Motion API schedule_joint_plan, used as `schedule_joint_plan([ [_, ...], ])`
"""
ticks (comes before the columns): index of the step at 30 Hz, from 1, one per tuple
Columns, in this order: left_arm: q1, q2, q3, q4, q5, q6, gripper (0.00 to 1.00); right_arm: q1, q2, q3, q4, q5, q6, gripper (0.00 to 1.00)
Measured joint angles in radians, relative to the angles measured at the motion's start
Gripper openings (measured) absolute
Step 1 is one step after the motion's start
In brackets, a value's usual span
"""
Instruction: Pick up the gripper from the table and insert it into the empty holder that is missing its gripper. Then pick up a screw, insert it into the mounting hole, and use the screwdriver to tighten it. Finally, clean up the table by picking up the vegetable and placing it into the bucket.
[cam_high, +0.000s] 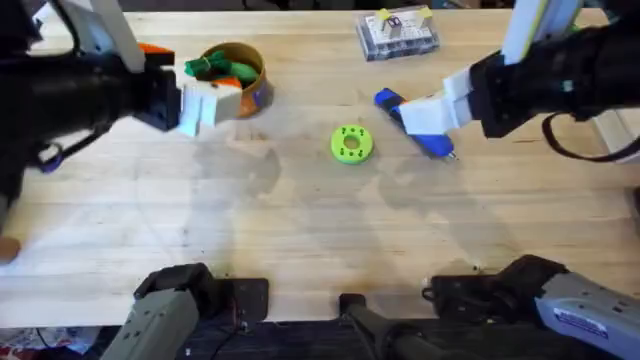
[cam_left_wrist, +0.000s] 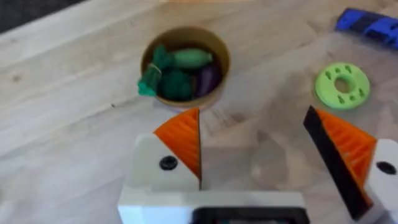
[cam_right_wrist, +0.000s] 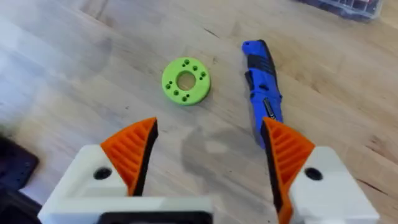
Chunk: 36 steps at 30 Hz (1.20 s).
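The orange-yellow bucket (cam_high: 238, 78) stands at the back left of the table. It holds green pieces and the vegetable (cam_high: 240, 71), a purple eggplant. My left gripper (cam_high: 203, 106) hovers just beside the bucket (cam_left_wrist: 186, 62), open, with nothing between its orange pads (cam_left_wrist: 183, 137). The blue screwdriver (cam_high: 412, 125) lies flat right of the middle. My right gripper (cam_high: 428, 116) hangs over it, open, one pad (cam_right_wrist: 286, 149) above the end of the screwdriver (cam_right_wrist: 261, 81). The loose gripper, the holder, any screw and the mounting hole are out of view.
A flat green disc with holes (cam_high: 351, 144) lies at mid-table, between the two grippers. A clear plastic box of small parts (cam_high: 398, 32) sits at the back edge. The front half of the wooden table (cam_high: 300, 230) is bare wood.
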Motion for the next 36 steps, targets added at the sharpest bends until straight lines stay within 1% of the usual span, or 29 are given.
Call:
schedule_joint_plan([
  [4,0.0,-0.099,0.0,-0.162,0.028,-0.001,0.986,0.0,-0.019,0.01,-0.009,-0.023,0.019,0.974],
  [8,0.0,-0.166,0.0,-0.261,0.051,0.0,0.986,0.0,-0.036,0.01,-0.011,-0.03,0.043,0.974],
  [36,0.0,-0.172,0.0,-0.268,0.053,0.0,0.986,0.0,-0.037,0.01,-0.01,-0.03,0.045,0.974],
])
